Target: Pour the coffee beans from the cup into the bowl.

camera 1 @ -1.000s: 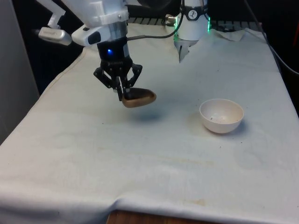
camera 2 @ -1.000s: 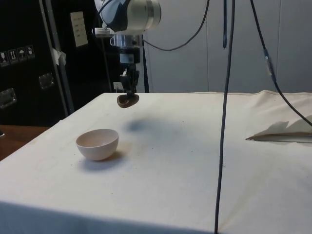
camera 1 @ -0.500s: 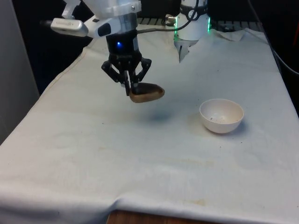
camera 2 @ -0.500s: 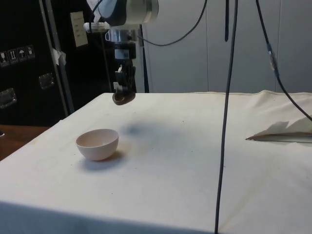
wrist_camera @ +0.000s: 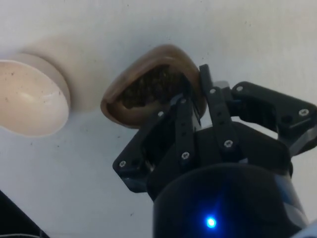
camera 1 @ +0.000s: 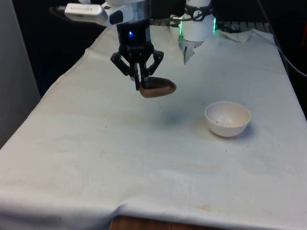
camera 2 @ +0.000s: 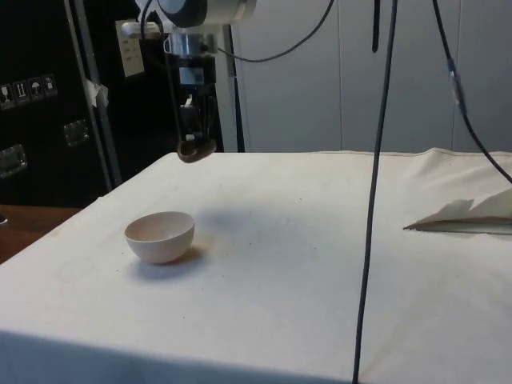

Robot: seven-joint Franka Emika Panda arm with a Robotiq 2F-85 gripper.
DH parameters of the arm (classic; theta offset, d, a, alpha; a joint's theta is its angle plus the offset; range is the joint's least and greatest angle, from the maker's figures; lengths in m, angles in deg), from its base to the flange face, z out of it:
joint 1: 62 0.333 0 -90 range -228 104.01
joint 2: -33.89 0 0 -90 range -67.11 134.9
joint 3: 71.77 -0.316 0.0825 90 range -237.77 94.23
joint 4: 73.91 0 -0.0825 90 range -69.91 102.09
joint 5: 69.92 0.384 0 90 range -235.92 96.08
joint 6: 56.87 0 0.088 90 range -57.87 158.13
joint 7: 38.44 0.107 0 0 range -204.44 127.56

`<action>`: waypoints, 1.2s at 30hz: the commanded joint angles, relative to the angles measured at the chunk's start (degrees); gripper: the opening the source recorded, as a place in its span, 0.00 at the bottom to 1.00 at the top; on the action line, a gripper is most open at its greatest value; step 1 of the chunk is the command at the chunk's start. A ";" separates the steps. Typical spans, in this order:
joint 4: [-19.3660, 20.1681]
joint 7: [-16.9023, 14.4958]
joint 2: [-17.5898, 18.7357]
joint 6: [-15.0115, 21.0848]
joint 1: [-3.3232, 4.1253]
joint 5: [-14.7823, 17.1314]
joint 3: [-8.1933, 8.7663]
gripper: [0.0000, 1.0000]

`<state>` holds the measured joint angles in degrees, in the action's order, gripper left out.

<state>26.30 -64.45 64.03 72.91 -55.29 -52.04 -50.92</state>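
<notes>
A brown cup (camera 1: 158, 88) loaded with dark coffee beans (wrist_camera: 148, 87) hangs in the air over the table (camera 1: 96, 143), its rim pinched between the black fingers (wrist_camera: 184, 115) of my gripper (camera 1: 139, 81), which are clamped on the cup's wall, one inside and one outside. The white bowl (camera 1: 227, 118) sits on the white cloth toward the front view's right, apart from the cup and lower than it; in the side view the cup (camera 2: 194, 150) is up and behind the bowl (camera 2: 160, 236). I judge this the carry leg, with the pour not yet begun. To do it well I would keep the cup level until its lip stands squarely above the bowl's mouth, bring it down close to the rim, then roll the wrist slowly so the beans slide instead of bouncing out of the shallow bowl. The grip is on one edge only, so a quick tilt may swing the cup. Hard to judge from here: how full the cup is, since the fingers cover part of its mouth, and whether the dark specks in the bowl (wrist_camera: 30, 96) are beans or marks.
</notes>
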 commanded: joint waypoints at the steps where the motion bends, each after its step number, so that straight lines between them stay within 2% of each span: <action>1: 0.57 0.92 -0.63 0.11 0.57 -0.74 0.34 0.00; 4: 0.86 2.35 -1.66 -0.11 0.63 -2.18 -0.29 0.00; 5: 0.40 1.83 -1.26 -0.29 0.00 -1.78 -0.80 0.00; 6: 0.92 2.69 -1.89 -0.17 0.57 -2.52 -0.46 0.00; 13: 1.26 5.79 -3.78 -0.69 0.63 -5.84 -1.72 0.00; 14: 0.74 4.98 -3.15 -0.74 0.00 -5.04 -2.12 0.00; 15: 1.32 6.19 -3.95 -0.80 0.63 -6.30 -1.89 0.00; 22: 1.43 9.51 -5.10 -1.03 0.57 -10.08 -3.44 0.00; 23: 1.03 8.88 -4.76 -1.20 0.00 -9.40 -3.90 0.00; 24: 1.43 9.97 -5.21 -1.09 0.57 -10.60 -3.61 0.00; 32: 1.38 14.04 -6.13 -1.32 0.52 -15.41 -5.44 0.00; 33: 1.03 13.52 -5.73 -1.32 0.00 -14.90 -5.90 0.00; 34: 1.38 14.50 -6.25 -1.38 0.57 -15.93 -5.67 0.00; 36: 1.32 15.81 -6.53 -1.55 0.57 -17.48 -6.25 0.00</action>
<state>27.33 -49.10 57.84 71.42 -55.29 -69.06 -57.68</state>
